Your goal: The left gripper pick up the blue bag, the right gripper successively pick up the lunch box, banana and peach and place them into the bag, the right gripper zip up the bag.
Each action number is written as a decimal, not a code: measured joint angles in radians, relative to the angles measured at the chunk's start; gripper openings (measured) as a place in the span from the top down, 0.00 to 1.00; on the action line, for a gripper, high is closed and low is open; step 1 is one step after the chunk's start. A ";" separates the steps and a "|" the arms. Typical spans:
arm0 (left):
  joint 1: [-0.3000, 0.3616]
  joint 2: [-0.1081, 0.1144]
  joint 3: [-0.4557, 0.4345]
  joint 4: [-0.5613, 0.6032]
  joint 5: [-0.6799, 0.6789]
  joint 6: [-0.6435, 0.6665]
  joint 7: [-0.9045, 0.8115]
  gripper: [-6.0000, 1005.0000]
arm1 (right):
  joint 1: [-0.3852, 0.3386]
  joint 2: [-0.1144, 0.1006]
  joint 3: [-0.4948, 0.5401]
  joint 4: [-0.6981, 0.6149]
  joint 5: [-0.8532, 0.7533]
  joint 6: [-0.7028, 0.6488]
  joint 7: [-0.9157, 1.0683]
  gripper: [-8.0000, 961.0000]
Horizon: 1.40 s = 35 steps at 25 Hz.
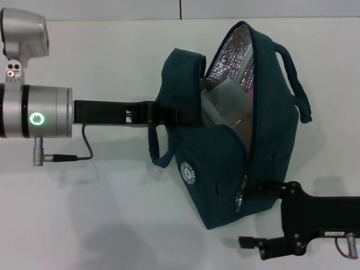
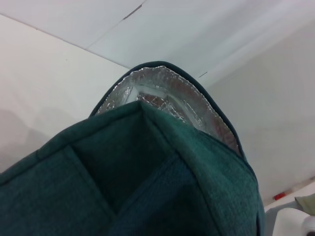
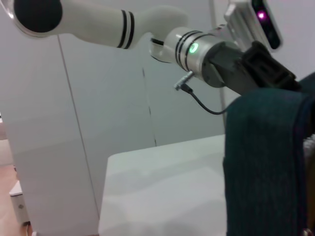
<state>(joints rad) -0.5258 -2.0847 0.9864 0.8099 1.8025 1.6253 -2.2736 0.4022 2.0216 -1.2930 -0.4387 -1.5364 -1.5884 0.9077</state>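
The blue bag [image 1: 236, 152] is on the white table [image 1: 112, 214], its mouth open and its silver lining [image 1: 233, 53] showing. A clear lunch box [image 1: 222, 104] sits inside it. The banana and peach are out of view. My left gripper [image 1: 177, 115] is shut on the bag's left rim by a handle. My right gripper [image 1: 246, 216] is open at the bag's lower right corner, its upper finger [image 1: 270, 187] against the bag beside the metal zipper pull [image 1: 241, 198]. The bag [image 2: 147, 187] fills much of the left wrist view. It also shows in the right wrist view [image 3: 266, 162].
The bag's second handle [image 1: 295, 84] loops out at the right. My left arm's cable [image 1: 73, 154] hangs over the table. In the right wrist view the table's edge [image 3: 106, 196] drops off beside white wall panels.
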 joint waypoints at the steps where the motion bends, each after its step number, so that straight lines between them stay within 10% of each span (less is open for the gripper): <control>1: 0.001 0.000 0.000 0.000 0.000 0.000 0.000 0.93 | 0.003 0.000 -0.028 0.000 0.021 0.008 -0.003 0.11; 24: 0.017 0.006 -0.024 0.000 0.010 -0.002 0.003 0.93 | -0.015 -0.008 -0.062 0.002 0.100 0.060 -0.007 0.14; 29: 0.025 0.005 -0.026 0.000 0.010 -0.001 0.005 0.93 | -0.015 -0.008 -0.059 0.002 0.101 0.062 -0.004 0.38; 35: 0.026 0.005 -0.026 0.000 0.010 -0.001 0.011 0.93 | -0.020 -0.007 -0.044 0.002 0.101 0.064 -0.002 0.44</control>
<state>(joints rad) -0.5000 -2.0800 0.9602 0.8100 1.8121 1.6245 -2.2629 0.3821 2.0142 -1.3374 -0.4371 -1.4357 -1.5243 0.9059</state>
